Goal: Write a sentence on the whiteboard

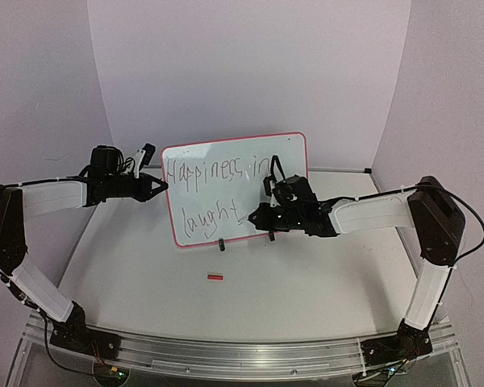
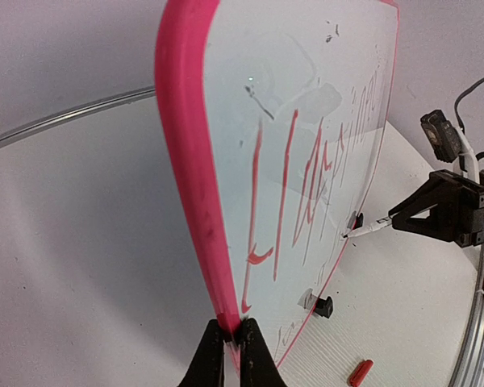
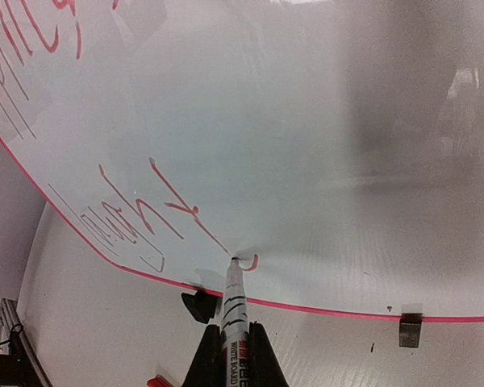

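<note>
Upright whiteboard (image 1: 262, 153), left tool (image 1: 162, 190) on its left edge, right tool (image 1: 252, 216) beside the sentence (image 1: 216, 172)

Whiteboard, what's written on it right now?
The whiteboard carries the sentence: "Happiness in" above "laught". The right tool holds a marker whose tip touches a small curl after the t. From above, that tool hides the curl.

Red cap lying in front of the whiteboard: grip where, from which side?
Come from above and pinch the red cap across its narrow width at mid-length. It lies flat on the table, long axis left-right in the top view, nothing touching it.
</note>
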`<state>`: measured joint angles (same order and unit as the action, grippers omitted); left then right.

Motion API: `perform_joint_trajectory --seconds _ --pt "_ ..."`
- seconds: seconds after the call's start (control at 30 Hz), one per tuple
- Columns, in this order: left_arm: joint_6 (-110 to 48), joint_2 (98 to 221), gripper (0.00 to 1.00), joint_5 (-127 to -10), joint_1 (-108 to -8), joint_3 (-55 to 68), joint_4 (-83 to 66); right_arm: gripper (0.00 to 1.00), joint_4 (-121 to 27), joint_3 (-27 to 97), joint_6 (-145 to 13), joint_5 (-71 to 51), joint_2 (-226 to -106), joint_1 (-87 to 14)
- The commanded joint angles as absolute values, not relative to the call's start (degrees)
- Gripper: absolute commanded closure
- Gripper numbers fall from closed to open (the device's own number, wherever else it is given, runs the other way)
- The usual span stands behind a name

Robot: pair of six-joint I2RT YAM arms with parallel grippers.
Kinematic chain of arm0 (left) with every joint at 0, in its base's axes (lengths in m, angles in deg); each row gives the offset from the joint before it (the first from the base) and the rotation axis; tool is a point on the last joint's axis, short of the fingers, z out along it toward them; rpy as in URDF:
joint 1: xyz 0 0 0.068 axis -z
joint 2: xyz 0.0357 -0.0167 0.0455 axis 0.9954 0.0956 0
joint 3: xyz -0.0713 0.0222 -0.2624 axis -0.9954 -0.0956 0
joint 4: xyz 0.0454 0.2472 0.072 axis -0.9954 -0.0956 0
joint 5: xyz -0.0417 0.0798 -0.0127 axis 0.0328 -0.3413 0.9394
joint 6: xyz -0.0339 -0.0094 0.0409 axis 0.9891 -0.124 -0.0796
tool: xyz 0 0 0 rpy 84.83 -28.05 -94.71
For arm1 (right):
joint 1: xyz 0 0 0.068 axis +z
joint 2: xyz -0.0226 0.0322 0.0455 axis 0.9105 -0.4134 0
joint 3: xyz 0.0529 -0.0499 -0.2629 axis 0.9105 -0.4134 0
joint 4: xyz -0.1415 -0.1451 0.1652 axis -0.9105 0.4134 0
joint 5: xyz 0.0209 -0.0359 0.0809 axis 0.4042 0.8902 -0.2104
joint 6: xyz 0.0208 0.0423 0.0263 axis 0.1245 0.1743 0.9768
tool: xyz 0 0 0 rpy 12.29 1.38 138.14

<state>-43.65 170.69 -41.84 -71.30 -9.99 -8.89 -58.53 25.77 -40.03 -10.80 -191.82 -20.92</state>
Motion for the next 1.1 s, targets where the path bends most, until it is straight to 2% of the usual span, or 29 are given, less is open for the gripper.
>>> perform_joint_trajectory --seconds 0.0,0.5,1.07 --pt "-46.78 170.28 1.0 -43.97 -71.24 -8.28 -9.51 1.0 -59.08 25.8 -39.54 -10.95 -193.1 -21.02" --pt "-46.64 170.27 1.0 -43.83 -71.27 -8.38 -9.34 1.0 -58.96 25.15 -40.33 -9.48 -186.79 -21.02" --pt "-46.71 170.1 1.0 -44.01 -71.25 -8.39 -9.51 1.0 -59.0 28.38 -41.51 -4.87 -189.26 -21.23"
